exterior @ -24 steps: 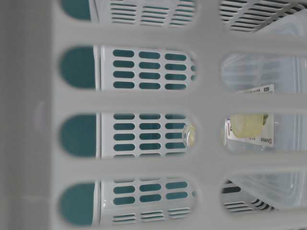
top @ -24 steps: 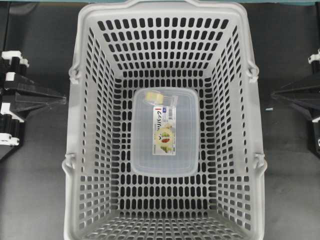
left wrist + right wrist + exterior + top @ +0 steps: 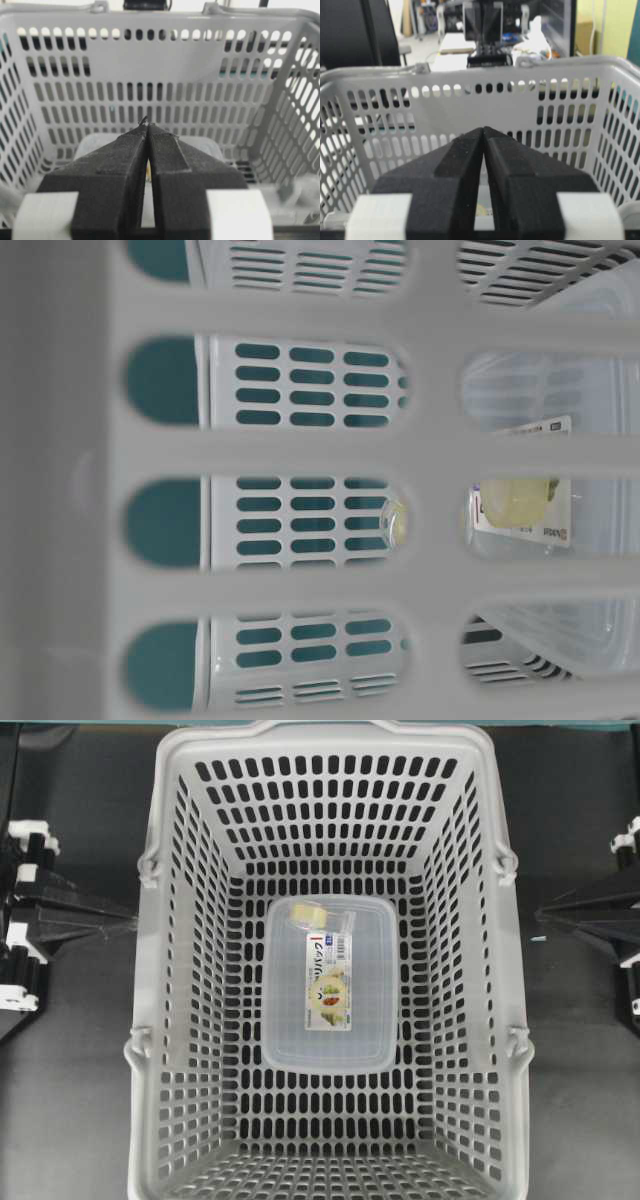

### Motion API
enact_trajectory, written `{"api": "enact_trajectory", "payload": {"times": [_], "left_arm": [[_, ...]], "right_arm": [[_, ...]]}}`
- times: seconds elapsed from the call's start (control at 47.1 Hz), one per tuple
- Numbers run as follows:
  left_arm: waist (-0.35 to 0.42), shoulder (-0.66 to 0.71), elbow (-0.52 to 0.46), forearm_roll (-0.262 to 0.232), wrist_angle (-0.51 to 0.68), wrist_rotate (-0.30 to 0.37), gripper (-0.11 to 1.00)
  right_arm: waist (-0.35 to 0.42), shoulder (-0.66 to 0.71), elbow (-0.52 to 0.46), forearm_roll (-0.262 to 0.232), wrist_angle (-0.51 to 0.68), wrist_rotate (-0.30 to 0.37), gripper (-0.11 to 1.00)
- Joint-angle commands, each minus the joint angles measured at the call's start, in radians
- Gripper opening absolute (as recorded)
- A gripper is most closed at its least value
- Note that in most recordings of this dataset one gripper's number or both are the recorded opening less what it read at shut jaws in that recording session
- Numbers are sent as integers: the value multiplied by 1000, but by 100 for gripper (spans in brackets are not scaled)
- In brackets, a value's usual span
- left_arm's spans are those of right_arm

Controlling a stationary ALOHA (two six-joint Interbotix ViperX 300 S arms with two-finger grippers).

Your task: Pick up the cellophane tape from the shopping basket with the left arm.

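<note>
Though hidden wrist-side — cellophane tape [image 3: 318, 913] overhead.

You see a light-grey shopping basket [image 3: 330, 780] patterned with rows of slots, on a dark grey tabletop [image 3: 70, 1100]. Inside it, the cellophane tape [image 3: 318, 912] is pale yellow in clear wrap, and the clear box [image 3: 328, 1020] carries a white label printed in yellow-green. Both tools, left [image 3: 125, 917] and right [image 3: 545, 912], are black with white parts.
</note>
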Motion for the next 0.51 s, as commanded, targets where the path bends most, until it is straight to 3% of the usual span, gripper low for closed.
{"api": "enact_trajectory", "payload": {"times": [0.0,0.276,0.382,0.488], "left_arm": [[-3,51,-121,5,141,5,0],[-6,262,-414,5,495,9,0],[-6,354,-502,5,572,11,0],[-8,433,-561,5,623,11,0]], "right_arm": [[3,-2,-20,3,20,2,1],[3,-28,-35,3,78,2,5],[3,-40,-38,3,121,3,21],[3,-54,-41,3,161,3,47]]}}
